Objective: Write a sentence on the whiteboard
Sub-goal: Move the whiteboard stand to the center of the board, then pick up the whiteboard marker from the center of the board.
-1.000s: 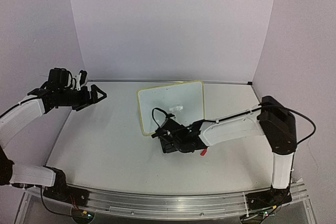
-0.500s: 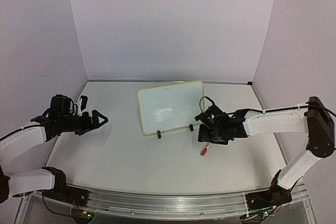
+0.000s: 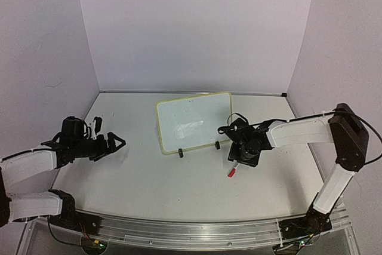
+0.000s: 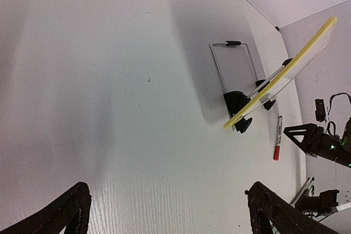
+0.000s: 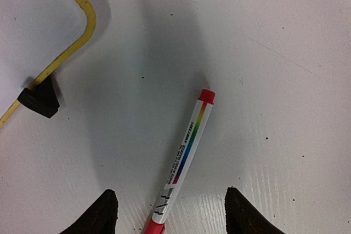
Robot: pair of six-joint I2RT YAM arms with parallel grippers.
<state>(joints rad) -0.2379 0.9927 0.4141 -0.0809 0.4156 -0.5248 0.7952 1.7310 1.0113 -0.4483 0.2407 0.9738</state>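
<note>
Red-capped, the marker [image 5: 184, 160] is framed flat on the table [image 3: 137, 171] between the right gripper's [image 5: 170, 193] spread fingers [image 5: 104, 212], near the whiteboard [image 3: 194, 122] propped mid-table, on which no writing can be made out. If closed off-centre, the pen may be rolled away. The left gripper [image 4: 167, 190] is held open.

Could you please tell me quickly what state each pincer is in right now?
Left pincer: open, holding nothing.
Right pincer: open, empty, above the marker.
</note>
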